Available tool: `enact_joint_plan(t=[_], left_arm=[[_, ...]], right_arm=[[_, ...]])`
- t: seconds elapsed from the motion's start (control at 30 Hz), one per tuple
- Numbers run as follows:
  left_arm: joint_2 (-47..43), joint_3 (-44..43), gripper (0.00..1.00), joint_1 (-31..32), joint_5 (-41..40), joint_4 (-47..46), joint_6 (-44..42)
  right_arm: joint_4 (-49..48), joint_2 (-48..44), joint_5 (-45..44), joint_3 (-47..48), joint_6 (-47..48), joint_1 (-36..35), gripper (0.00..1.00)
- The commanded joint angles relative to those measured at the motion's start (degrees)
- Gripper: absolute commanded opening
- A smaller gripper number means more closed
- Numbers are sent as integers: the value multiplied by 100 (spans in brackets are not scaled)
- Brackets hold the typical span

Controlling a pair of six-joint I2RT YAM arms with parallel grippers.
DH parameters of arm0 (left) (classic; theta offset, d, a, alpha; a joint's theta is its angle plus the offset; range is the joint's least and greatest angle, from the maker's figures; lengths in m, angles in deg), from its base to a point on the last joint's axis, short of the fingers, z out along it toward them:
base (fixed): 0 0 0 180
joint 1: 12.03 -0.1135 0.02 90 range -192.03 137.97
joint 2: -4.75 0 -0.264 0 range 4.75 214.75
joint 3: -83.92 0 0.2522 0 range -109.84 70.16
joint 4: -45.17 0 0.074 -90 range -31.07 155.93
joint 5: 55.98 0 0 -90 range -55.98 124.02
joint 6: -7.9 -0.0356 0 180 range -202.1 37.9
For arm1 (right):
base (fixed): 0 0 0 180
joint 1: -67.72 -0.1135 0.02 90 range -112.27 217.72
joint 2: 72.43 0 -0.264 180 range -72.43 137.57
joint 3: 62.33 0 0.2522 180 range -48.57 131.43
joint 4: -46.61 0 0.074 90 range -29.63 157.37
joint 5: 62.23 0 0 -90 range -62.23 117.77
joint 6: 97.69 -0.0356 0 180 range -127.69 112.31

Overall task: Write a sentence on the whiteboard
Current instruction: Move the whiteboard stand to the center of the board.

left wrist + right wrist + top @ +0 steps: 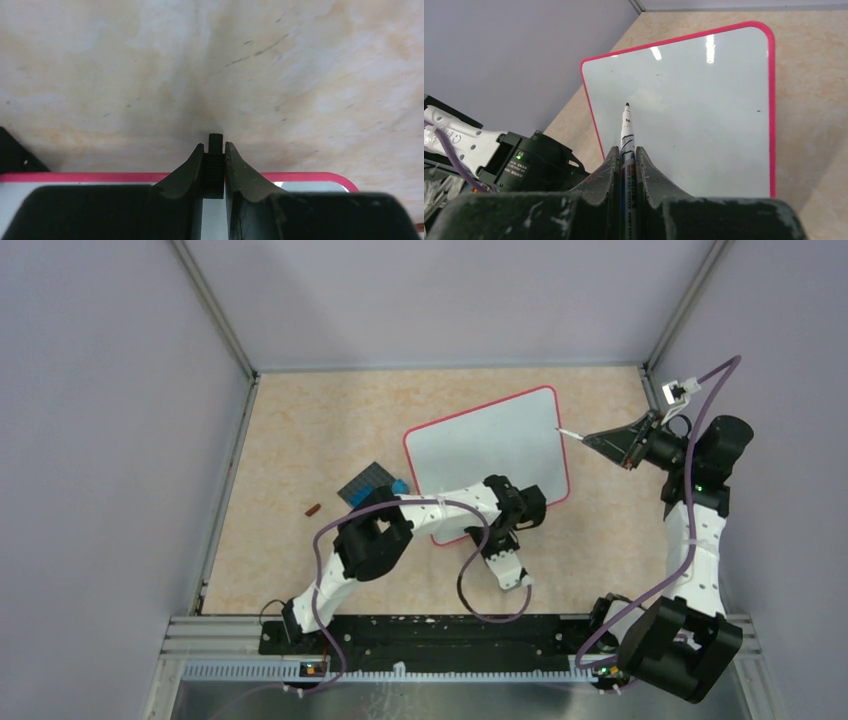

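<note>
The whiteboard, glossy white with a red-pink frame, lies tilted on the table's middle. Its surface is blank; no sentence shows on it, only a few tiny specks in the right wrist view. My left gripper reaches over the board's near edge. In the left wrist view my left gripper is shut on the board's small black foot, just past the frame. My right gripper is shut on a white marker, whose tip sits at the board's right edge. In the right wrist view the marker points out of my right gripper, its dark tip over the board.
A blue-and-black eraser lies left of the board, with a small brown cap further left. Grey walls enclose the table on three sides. My left arm lies across the board's near left part.
</note>
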Motion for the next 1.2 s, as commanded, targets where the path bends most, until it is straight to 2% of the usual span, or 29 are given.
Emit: enact_joint_plan(t=[0.0,0.27,0.43,0.83,1.17], left_arm=[[88,-127,0,184,79,971,935],[316,-276,0,324,275,1341,1912],[244,-95,0,334,338,1394,2197],[-250,1078,0,334,239,1109,2394],[-626,1392,0,341,434,1212,2155]], right_arm=[[-280,-190,166,-1,-9,67,0],[-287,-224,192,-27,-23,70,0],[-317,-228,188,-28,-45,76,0],[-375,-211,176,-50,-87,71,0],[-392,-200,156,-72,-94,72,0]])
